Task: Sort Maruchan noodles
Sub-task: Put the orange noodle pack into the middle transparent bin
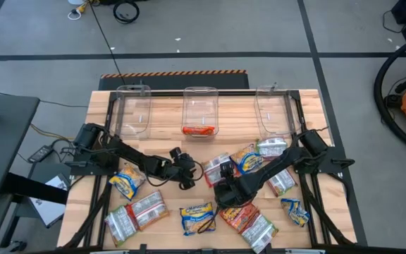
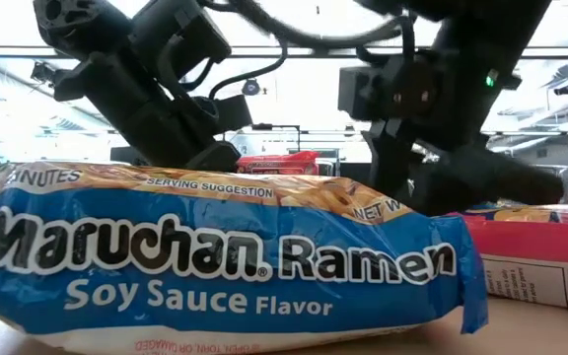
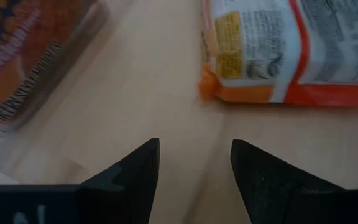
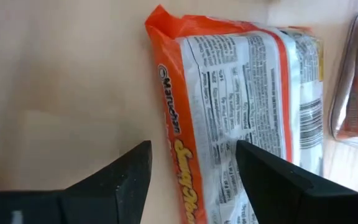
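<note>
Sorted: one orange-red packet (image 1: 199,130) in the middle clear bin (image 1: 200,106); flanking bins bare. Unsorted: roughly a dozen Maruchan noodles (image 1: 197,217) scattered on the bench (image 1: 168,144). Left hand (image 1: 188,171) and right hand (image 1: 222,192) mid-bench, both parted, holding nothing; sorting barely begun.

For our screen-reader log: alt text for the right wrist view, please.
The right gripper hangs open over bare wood, its two dark fingers framing the edge of an orange ramen packet lying back-side up.
</note>
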